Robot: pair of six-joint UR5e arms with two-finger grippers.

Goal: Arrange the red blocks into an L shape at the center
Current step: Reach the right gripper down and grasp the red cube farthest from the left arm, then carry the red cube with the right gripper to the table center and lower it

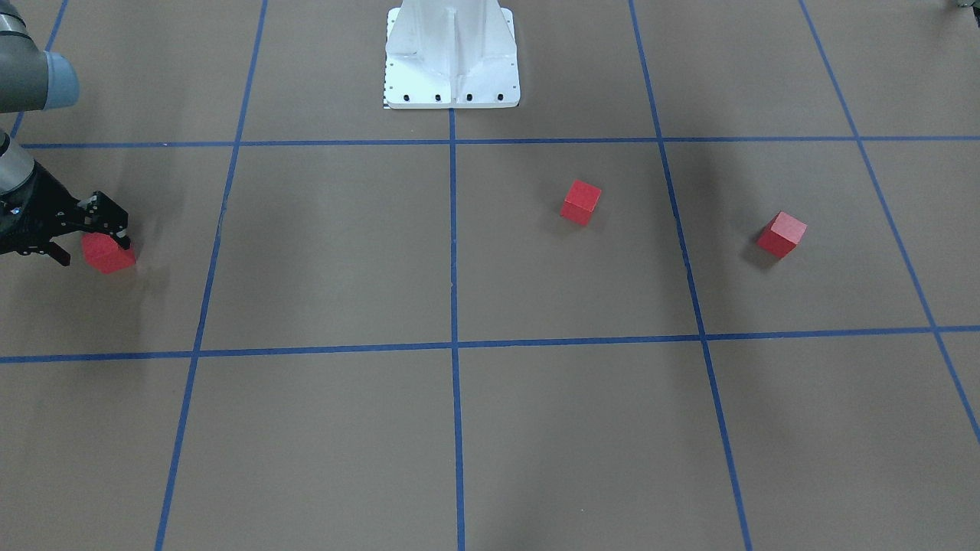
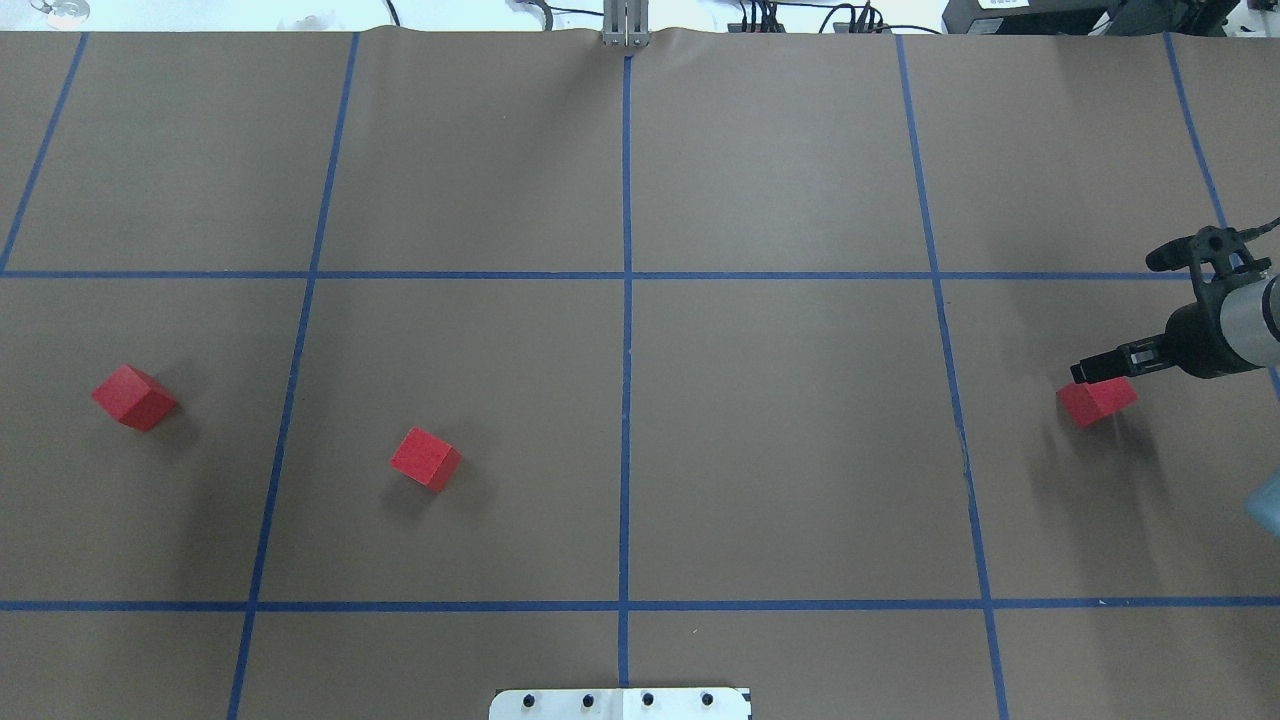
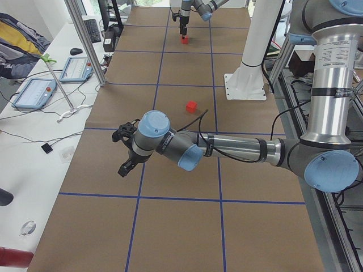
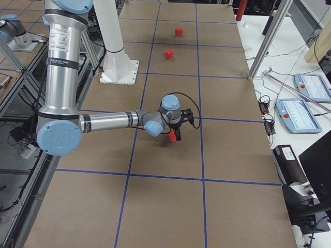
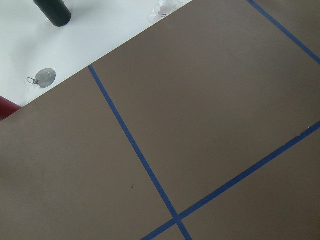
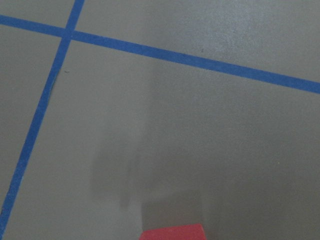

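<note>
1. left gripper (image 3: 125, 168): far left, hangs over the brown mat (image 2: 800, 440) near its operators'-side edge; the fingers are spread wide; left wrist view shows the mat's edge against a white bench (image 5: 100, 35) with a small metal ring (image 5: 45, 78) and a black cylinder (image 5: 52, 11) on it.
2. left red block (image 2: 133, 397): middle row, two squares left of the central line; skew to the grid; bare mat all round, off the blue tape (image 2: 300, 400).
3. middle red block (image 2: 425, 459): square just left of the central line; also skew; well apart from the left red block and the tape; open mat from it to the center.
4. center (image 2: 625, 440): open mat on both sides of the line; all three blocks lie away from it; white base plate (image 2: 620, 703) on the line at the near edge, metal bracket (image 2: 625, 25) at the far edge, both well apart from the middle stretch.
5. right red block (image 2: 1097, 400): two squares right of the central line; right gripper (image 1: 90, 245) is down at it, a finger on each side; they only straddle it, not pinch it; right arm (image 2: 1240, 325) enters from the right edge.
6. operators' side past the mat: an aluminium post (image 4: 264, 46) and two pendants (image 4: 297, 116) on the bench.
</note>
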